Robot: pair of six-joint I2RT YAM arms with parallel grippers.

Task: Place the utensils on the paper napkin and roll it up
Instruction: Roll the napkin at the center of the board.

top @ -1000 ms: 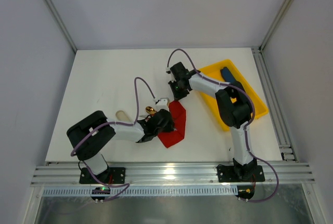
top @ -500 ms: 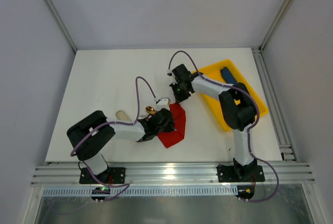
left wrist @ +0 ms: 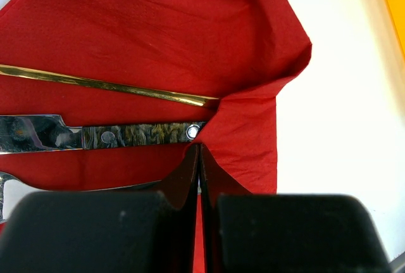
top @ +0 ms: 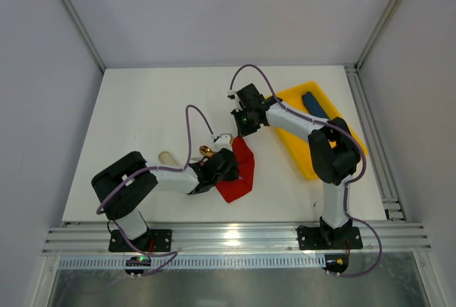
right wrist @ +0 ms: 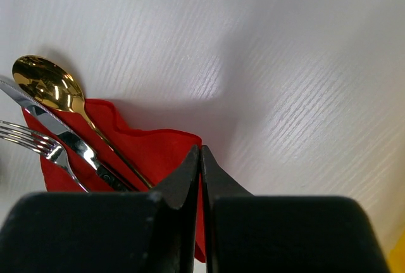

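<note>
The red paper napkin (top: pixel 240 173) lies crumpled at mid-table between both arms. On it rest the utensils: a gold spoon (right wrist: pixel 44 87), a silver fork (right wrist: pixel 33 136) and a knife (right wrist: pixel 69 142) between them. Their handles run across the napkin (left wrist: pixel 158 26) in the left wrist view, the gold spoon handle (left wrist: pixel 107 87) above the knife handle (left wrist: pixel 139 133). My left gripper (left wrist: pixel 199 149) is shut, pinching a raised fold of the napkin's middle. My right gripper (right wrist: pixel 200 151) is shut on the far corner of the napkin (right wrist: pixel 158 149), lifting it. From above, the left gripper (top: pixel 225 160) sits over the napkin's middle and the right gripper (top: pixel 241 130) at its far corner.
A yellow tray (top: pixel 343 126) stands at the right, partly under the right arm, holding a dark-blue oblong item (top: pixel 311 102). A pale beige sleeve (top: pixel 166 157) lies left of the left gripper. White tabletop stretches to the back and left.
My right gripper closed on the napkin's far corner and drew it up, curling that edge. Its elbow swung to the right. The left arm stayed put.
</note>
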